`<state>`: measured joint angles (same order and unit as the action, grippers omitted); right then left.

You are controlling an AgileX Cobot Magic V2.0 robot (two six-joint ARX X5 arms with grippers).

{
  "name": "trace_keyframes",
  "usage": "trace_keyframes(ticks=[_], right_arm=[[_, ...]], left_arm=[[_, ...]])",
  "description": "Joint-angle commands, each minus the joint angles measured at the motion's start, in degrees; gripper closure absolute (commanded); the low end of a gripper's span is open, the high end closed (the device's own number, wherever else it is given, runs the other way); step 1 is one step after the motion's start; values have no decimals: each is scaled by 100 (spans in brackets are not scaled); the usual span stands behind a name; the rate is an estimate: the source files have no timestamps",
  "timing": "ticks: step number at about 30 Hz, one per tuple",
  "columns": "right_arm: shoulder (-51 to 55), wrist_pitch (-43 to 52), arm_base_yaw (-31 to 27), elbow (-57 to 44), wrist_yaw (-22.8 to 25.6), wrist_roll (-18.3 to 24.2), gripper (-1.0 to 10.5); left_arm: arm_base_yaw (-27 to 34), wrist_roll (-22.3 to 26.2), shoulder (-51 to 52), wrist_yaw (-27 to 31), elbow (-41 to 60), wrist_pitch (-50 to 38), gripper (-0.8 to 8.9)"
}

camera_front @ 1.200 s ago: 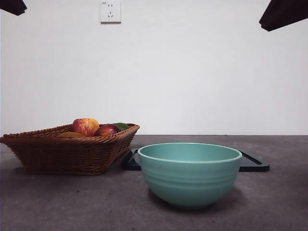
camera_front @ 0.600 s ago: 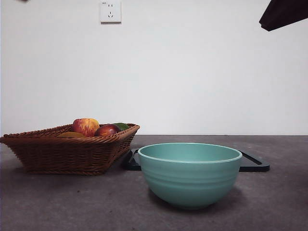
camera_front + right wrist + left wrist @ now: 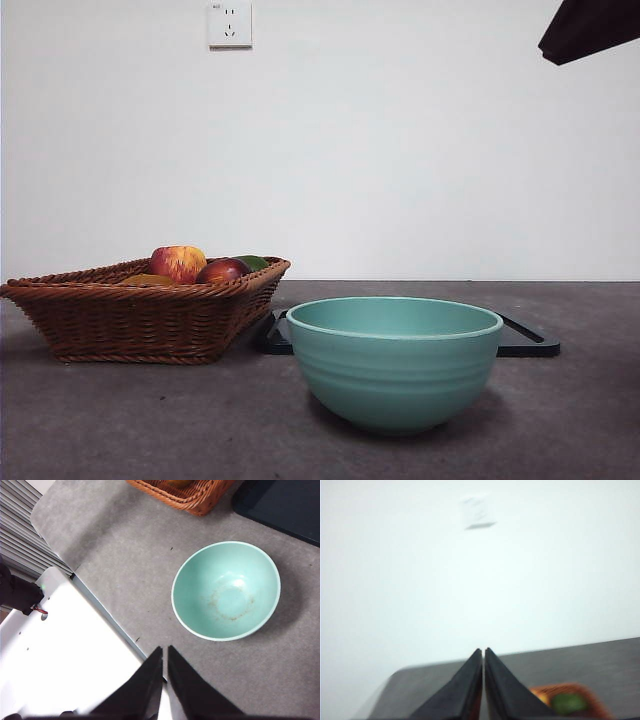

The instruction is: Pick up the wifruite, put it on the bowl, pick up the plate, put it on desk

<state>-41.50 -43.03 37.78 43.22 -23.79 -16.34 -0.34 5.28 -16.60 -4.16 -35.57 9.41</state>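
Sitting on the desk (image 3: 120, 420) in the front view, the bowl (image 3: 394, 362) is standing empty, nearest the camera, at about 5 o'clock from the picture's centre. Behind it, toward 3 o'clock, a flat black tray (image 3: 527, 339) is lying on the desk, partly hidden by the bowl. At 9 o'clock from the bowl, a wicker basket (image 3: 140, 318) is holding the fruit: a red-and-yellow apple (image 3: 178, 262), a dark red fruit (image 3: 222, 270), a green fruit (image 3: 254, 262) at the back, and the wifruite (image 3: 148, 281), showing only as a low orange-brown sliver just over the basket's rim at 7 o'clock from the apple.

Both arms are high above the desk, the left one moving, the right one waiting. The left pincer (image 3: 483, 652) is pressed together, pointing toward the white wall, with the basket below it. The right pincer (image 3: 164, 651) is likewise pressed together, hanging well above the desk with the bowl under it; it is showing as a dark tip at 1 o'clock in the front view.
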Motion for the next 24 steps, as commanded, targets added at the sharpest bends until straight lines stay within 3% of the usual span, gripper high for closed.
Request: trace_keyframes(ticks=[1,14,24], right_arm=[[-33,61,46,39,15,68,941],[-31,61,46,39,15,68,941],[-31,74,46,39,15,68,941]], left_arm=[[179,70,341,190,398,-39,806],[494,63,1644,291,2496,-46,806],[494,2,1644,291,3071,-2,806]])
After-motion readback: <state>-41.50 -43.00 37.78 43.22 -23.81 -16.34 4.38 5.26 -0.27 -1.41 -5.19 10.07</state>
